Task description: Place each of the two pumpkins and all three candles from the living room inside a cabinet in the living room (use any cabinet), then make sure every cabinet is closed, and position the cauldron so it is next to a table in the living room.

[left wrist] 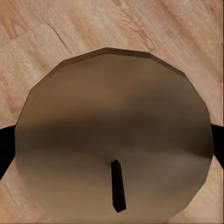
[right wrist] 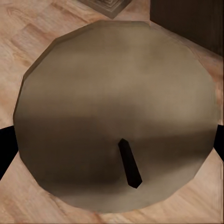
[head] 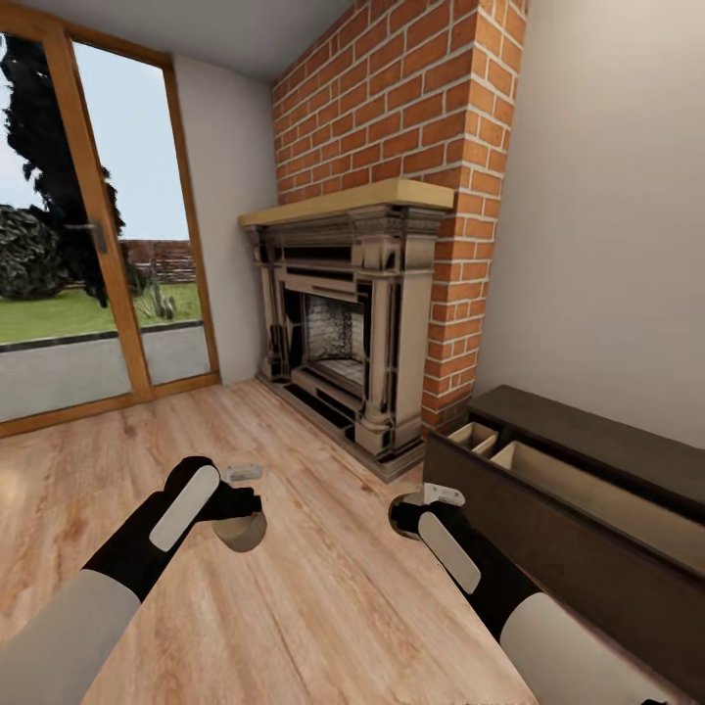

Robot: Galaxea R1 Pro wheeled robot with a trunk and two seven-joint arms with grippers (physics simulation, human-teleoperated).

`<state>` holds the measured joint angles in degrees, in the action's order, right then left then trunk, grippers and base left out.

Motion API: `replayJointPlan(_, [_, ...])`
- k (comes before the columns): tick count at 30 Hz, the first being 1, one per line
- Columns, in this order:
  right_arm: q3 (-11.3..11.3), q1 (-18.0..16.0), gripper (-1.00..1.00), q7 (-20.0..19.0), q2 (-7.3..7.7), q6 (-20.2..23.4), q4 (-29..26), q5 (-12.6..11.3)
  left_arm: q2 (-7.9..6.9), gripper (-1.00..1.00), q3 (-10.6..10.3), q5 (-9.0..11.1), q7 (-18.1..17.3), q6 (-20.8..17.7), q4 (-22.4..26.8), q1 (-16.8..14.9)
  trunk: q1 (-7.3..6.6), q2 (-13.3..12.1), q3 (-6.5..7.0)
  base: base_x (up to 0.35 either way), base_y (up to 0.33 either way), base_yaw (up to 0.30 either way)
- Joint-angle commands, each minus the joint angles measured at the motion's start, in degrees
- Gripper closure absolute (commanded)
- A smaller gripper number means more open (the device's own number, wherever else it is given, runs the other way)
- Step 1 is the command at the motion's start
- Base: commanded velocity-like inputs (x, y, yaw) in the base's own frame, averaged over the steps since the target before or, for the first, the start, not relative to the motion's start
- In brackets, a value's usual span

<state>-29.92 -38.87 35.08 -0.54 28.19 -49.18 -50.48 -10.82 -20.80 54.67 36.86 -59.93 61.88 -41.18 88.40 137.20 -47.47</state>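
Each of my hands carries a grey-brown candle above the wooden floor. The left gripper (head: 239, 497) is shut on one candle (head: 241, 533); in the left wrist view its flat top and dark wick (left wrist: 112, 135) face the camera, with black fingers (left wrist: 3, 150) at both sides. My right gripper (head: 423, 501) is shut on a second candle (head: 401, 516), whose top (right wrist: 116, 112) shows close up in the right wrist view. The dark-brown cabinet (head: 548, 534) stands along the right wall, just right of my right hand. Its drawer (head: 578, 482) is pulled open, showing tan compartments.
A brick fireplace (head: 348, 323) with a pale mantel stands ahead in the corner, its hearth base near the cabinet's far end. A glass door (head: 98, 245) with a wooden frame is at the left. Open wood floor (head: 147, 441) lies ahead and left.
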Motion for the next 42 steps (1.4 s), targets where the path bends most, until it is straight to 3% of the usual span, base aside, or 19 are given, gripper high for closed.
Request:
replayJointPlan(1, [-0.15, -0.07, 1.0, 0.42, 0.01, -0.07, -0.04, -0.49, -0.08, 1.0, -0.15, 0.53, 0.55, -0.07, 0.09, -0.04, -0.24, -0.38, 0.12, 0.0, 0.0, -0.291])
replayJointPlan(31, [0.04, -0.07, 1.0, 0.42, 0.28, -0.09, -0.07, -0.58, -0.14, 1.0, -0.2, 0.36, 0.38, -0.07, 0.09, -0.02, -6.83, -12.41, 5.68, 0.0, 0.0, -0.291])
replayJointPlan(42, [0.04, -0.07, 1.0, 0.46, 0.25, -0.14, -0.12, -0.56, -0.19, 1.0, -0.07, 0.29, 0.24, -0.07, 0.85, 0.04, -6.83, -12.41, 5.84, 0.036, 0.031, -0.222])
